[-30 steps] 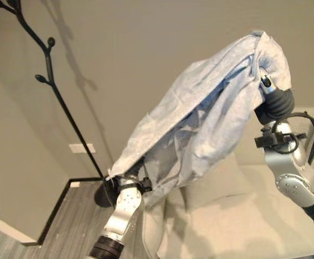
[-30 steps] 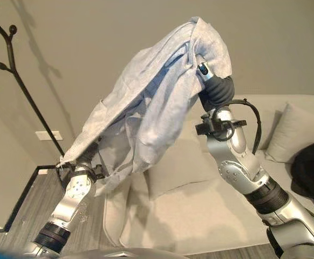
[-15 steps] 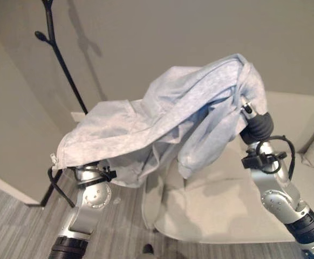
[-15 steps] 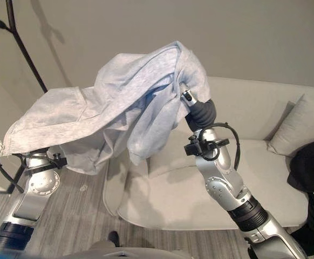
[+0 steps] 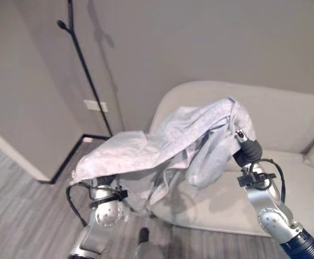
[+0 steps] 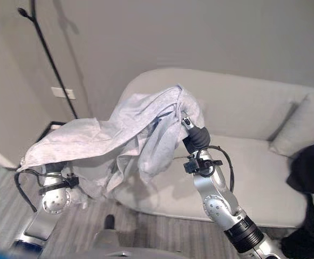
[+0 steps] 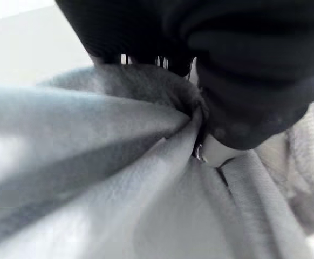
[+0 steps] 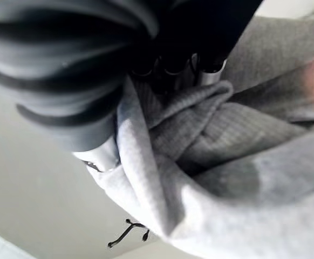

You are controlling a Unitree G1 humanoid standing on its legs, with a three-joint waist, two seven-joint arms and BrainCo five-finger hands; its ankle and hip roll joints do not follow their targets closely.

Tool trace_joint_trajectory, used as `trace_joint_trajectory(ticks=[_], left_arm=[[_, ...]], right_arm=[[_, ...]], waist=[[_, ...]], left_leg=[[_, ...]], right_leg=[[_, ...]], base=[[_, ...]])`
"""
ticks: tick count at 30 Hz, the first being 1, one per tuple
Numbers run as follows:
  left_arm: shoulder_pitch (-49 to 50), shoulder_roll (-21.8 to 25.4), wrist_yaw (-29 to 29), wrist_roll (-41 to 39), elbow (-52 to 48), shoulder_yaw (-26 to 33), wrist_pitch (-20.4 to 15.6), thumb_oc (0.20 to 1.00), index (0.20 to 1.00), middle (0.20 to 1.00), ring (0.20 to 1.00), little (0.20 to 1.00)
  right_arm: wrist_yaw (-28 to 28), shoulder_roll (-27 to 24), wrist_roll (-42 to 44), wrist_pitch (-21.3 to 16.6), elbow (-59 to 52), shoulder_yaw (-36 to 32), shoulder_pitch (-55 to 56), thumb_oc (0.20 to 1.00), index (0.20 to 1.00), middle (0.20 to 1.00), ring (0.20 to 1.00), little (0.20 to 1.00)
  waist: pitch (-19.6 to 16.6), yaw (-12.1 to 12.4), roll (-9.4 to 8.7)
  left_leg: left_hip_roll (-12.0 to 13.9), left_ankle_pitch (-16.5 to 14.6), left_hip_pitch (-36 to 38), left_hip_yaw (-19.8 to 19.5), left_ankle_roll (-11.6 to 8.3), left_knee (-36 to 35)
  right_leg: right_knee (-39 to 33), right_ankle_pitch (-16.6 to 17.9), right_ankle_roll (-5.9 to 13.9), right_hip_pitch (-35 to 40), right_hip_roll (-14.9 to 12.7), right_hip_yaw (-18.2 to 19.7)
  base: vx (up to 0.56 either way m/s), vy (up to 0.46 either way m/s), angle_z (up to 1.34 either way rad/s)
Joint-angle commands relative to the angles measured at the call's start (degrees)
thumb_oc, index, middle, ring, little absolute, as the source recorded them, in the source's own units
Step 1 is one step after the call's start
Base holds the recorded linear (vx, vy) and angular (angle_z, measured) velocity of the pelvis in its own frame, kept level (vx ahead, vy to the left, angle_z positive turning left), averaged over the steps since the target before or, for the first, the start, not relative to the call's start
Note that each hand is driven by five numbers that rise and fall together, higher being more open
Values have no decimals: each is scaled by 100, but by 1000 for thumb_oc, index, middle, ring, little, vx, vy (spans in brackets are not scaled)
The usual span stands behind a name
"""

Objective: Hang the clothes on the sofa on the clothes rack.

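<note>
A pale grey sweatshirt (image 5: 162, 151) hangs stretched between the left hand (image 7: 222, 70) and right hand (image 8: 92, 81), both clenched on bunched cloth, above a beige sofa (image 5: 286, 124). The black clothes rack (image 5: 87, 70) stands far left by the grey wall (image 5: 200, 38), over grey plank floor (image 5: 22, 205).

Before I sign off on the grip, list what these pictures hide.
- Left hand: eye views, covered by the light grey garment.
- Right hand: fingertips buried in folds, right wrist view.
- Black coat rack: top cut off by the frame.
- Black clothing on beige sofa: cropped at edge.
</note>
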Motion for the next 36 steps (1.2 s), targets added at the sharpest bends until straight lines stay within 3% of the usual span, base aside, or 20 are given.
trace_joint_trajectory(ticks=[1, 3, 6, 13, 14, 18, 20, 22, 24, 25, 26, 29, 32, 33, 34, 35, 36], left_arm=[[-447, 550, -55, -72, -353, 165, -352, 200, 200, 200, 200, 200], [-356, 519, -115, -115, -390, 170, -387, 200, 200, 200, 200, 200], [-325, 390, -127, -307, -373, 143, -415, 200, 200, 200, 200, 200], [-314, 144, -346, -472, -303, -227, -516, 200, 200, 200, 200, 200], [-290, 136, -384, -487, -315, -271, -531, 200, 200, 200, 200, 200], [-293, 173, -450, -541, -260, -393, -575, 200, 200, 200, 200, 200], [-296, 177, -455, -587, -239, -399, -592, 200, 200, 200, 200, 200], [-358, 150, -399, -728, -155, -462, -673, 200, 200, 200, 200, 200], [-456, 142, -379, -777, -79, -573, -735, 200, 200, 200, 200, 200], [-469, 159, -462, -799, -97, -659, -747, 200, 200, 200, 200, 200], [-546, 168, -510, -784, -15, -758, -766, 200, 200, 200, 200, 200], [-616, 222, -625, -996, 52, -840, -778, 200, 200, 200, 200, 200], [-683, 519, -658, -902, 43, -755, -726, 200, 200, 200, 200, 200], [-665, 651, -540, -772, 54, -632, -713, 200, 200, 200, 200, 200], [-627, 691, -465, -716, 64, -585, -698, 200, 200, 200, 200, 200], [-620, 693, -460, -712, 62, -582, -698, 200, 200, 200, 200, 200], [-593, 716, -436, -661, 69, -552, -697, 200, 200, 200, 200, 200]], right_arm=[[105, 209, 185, -394, -90, -364, -498, 200, 200, 200, 200, 200], [121, 214, 197, -353, -76, -363, -451, 200, 200, 200, 200, 200], [76, 212, 195, -334, -14, -346, -388, 200, 200, 200, 200, 200], [-61, 30, 89, -280, 82, -343, -249, 200, 200, 200, 200, 200], [-75, 42, 90, -273, 96, -326, -215, 200, 200, 200, 200, 200], [-90, 6, 15, -241, 106, -341, -117, 200, 200, 200, 200, 200], [-101, 2, -39, -224, 121, -361, -82, 200, 200, 200, 200, 200], [-125, 82, -101, -194, 157, -410, 15, 200, 200, 200, 200, 200], [-137, 107, -149, -183, 176, -477, 85, 200, 200, 200, 200, 200], [-194, 117, -212, -133, 198, -563, 145, 200, 200, 200, 200, 200], [-147, 117, -278, -141, 226, -680, 258, 200, 200, 200, 200, 200], [-214, 327, -474, -19, 186, -974, 640, 200, 200, 200, 200, 200], [-152, 642, -538, 82, 371, -988, 727, 200, 200, 200, 200, 200], [-176, 731, -566, 19, 400, -983, 727, 200, 200, 200, 200, 200], [-141, 746, -543, 0, 361, -994, 743, 200, 200, 200, 200, 200], [-139, 748, -541, 0, 359, -990, 746, 200, 200, 200, 200, 200], [-82, 726, -514, -32, 274, -990, 792, 200, 200, 200, 200, 200]], waist=[[49, -142, -773], [-53, -197, -769], [-156, -354, -678], [-259, -702, -309], [-280, -727, -268], [-343, -803, -144], [-353, -814, -132], [-347, -839, -90], [-334, -862, -76], [-322, -883, -98], [-368, -948, -116], [-279, -974, -441], [-117, -950, -643], [3, -921, -566], [22, -945, -576], [22, -942, -577], [37, -981, -621]], left_leg=[[-437, -511, -84, 42, -207, 519], [-372, -660, 182, -25, -240, 533], [-110, -583, 640, -40, -327, 363], [770, 342, 1244, 297, -800, -96], [872, 419, 1342, 256, -910, -134], [1143, 951, 1342, 232, -1029, -337], [1174, 988, 1323, 219, -1029, -413], [1157, 735, 1218, 14, -1029, -492], [1068, 196, 1181, -234, -1029, -474], [981, -283, 1087, -207, -998, -332], [932, -962, 1064, -109, -960, -182], [265, -1737, 853, -22, -527, 476], [-234, -2011, 882, 150, -149, 665], [-291, -2115, 1036, 299, -4, 676], [-366, -2103, 1106, 339, 68, 620], [-360, -2101, 1120, 346, 63, 608], [-472, -2089, 1182, 352, 138, 541]], right_leg=[[-2078, 724, 59, 706, 23, 244], [-2219, 842, 84, 662, -42, 220], [-2313, 969, 117, 586, -115, 137], [-2448, 1225, 299, 493, -422, -345], [-2421, 1141, 354, 505, -469, -307], [-2264, 1283, 558, 360, -852, -516], [-2203, 1336, 641, 317, -987, -547], [-2021, 1480, 852, 163, -1369, -470], [-1912, 1606, 1026, 103, -1662, -365], [-1895, 1764, 1058, 106, -1803, -389], [-1895, 1761, 1213, 224, -2020, -371], [-1601, 2607, 1387, 220, -2748, -307], [-1088, 3551, 1393, -7, -3293, -278], [-725, 3533, 1417, -183, -3290, -382], [-606, 3302, 1350, -250, -3135, -376], [-579, 3276, 1348, -259, -3134, -364], [-520, 3040, 1284, -334, -2868, -269]], base=[[-118, 5, 37], [-90, 41, 19], [-48, 106, 14], [-44, 208, 51], [-4, 272, 38], [-43, 348, 43], [-19, 368, 44], [5, 540, 30], [12, 464, 13], [59, 446, -21], [26, 482, -22], [65, 537, 25], [37, 526, 31], [41, 585, -12], [43, 436, -29], [50, 296, -21], [31, 139, -2]])
